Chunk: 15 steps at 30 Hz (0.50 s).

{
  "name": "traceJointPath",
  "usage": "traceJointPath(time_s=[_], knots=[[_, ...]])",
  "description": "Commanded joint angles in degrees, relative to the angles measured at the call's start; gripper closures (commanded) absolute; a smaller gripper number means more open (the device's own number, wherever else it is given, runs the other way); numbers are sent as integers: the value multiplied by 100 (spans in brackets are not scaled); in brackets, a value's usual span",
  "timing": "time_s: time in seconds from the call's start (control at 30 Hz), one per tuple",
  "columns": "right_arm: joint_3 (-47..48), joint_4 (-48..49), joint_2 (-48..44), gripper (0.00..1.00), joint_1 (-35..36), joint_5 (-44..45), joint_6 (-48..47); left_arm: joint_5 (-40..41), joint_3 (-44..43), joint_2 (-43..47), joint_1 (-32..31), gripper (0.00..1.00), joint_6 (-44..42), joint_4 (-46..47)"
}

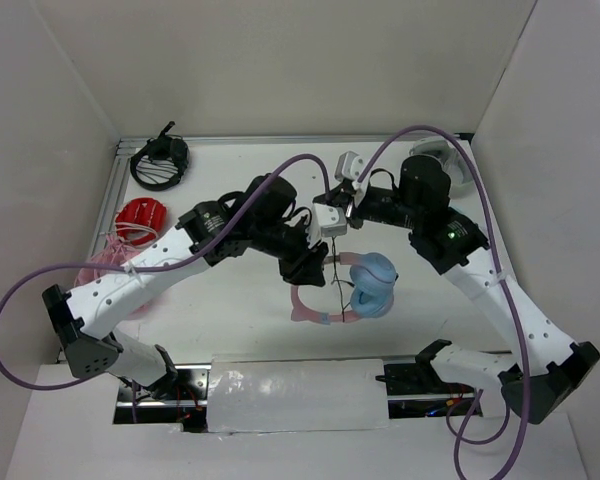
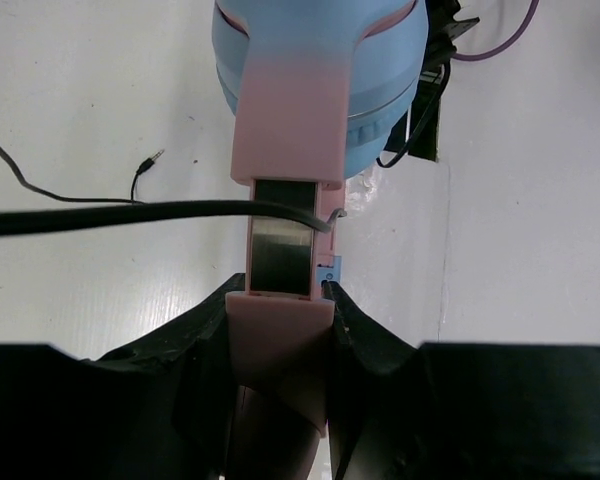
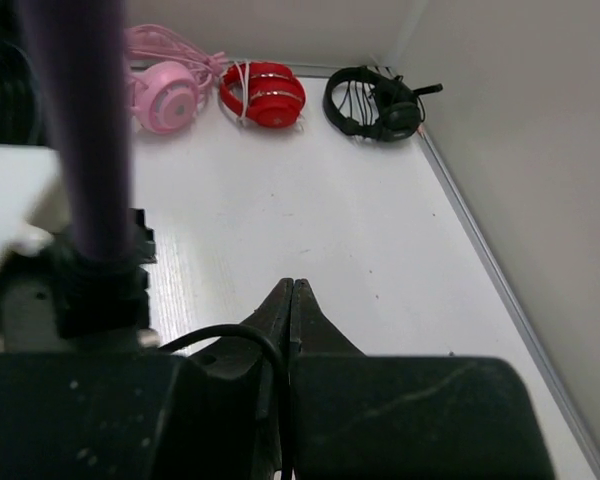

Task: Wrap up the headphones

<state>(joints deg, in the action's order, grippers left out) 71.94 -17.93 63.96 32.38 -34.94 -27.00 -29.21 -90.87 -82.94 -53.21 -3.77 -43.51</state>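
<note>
I have the headphones (image 1: 368,285) held up above mid-tabletop (image 1: 230,310), blue cups on the right and the pink headband (image 2: 280,110) curving off to the left. My left fingers (image 2: 218,325) clamp the headband from both sides, right beside its metal slider (image 2: 280,240). My right fingers (image 3: 292,300) are pressed together on the dark cable (image 2: 130,215), which crosses the left wrist view. Its jack (image 2: 156,156) lies on the tabletop. A black set (image 3: 375,100), red set (image 3: 265,95) and pink set (image 3: 165,95) line the left edge
</note>
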Motion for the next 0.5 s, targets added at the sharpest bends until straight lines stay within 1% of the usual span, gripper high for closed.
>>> traceJointPath(time_s=[0.0, 0.03, 0.1, 0.13, 0.17, 0.2, 0.23, 0.27, 0.37, 0.47], knots=[[-40, 1, 450, 96, -72, 199, -129, -604, -501, 366, -172, 100, -229, 1055], [-127, -8, 459, 95, -178, -376, -217, -525, -737, 375, -181, 100, -273, 950], [-154, -69, 433, 91, -495, -1003, -480, -559, -1001, 454, -181, 100, -387, 800], [-102, -287, 433, 87, -583, -1520, -551, -524, -1229, 506, -181, 100, -449, 730], [-23, -516, 450, 86, -653, -1812, -900, -585, -1353, 515, -181, 100, -510, 669], [160, -692, 511, 83, -785, -2015, -1025, -620, -1467, 541, -181, 100, -554, 633], [275, -1085, 555, 80, -838, -2295, -1131, -647, -1669, 559, -181, 100, -607, 607], [511, -1342, 651, 77, -908, -2403, -1549, -812, -1749, 568, -181, 100, -660, 519], [846, -1976, 871, 76, -988, -2684, -1938, -1042, -1917, 586, -181, 100, -722, 483], [770, -1977, 977, 77, -1032, -2903, -1931, -1148, -1882, 656, -181, 100, -652, 632]])
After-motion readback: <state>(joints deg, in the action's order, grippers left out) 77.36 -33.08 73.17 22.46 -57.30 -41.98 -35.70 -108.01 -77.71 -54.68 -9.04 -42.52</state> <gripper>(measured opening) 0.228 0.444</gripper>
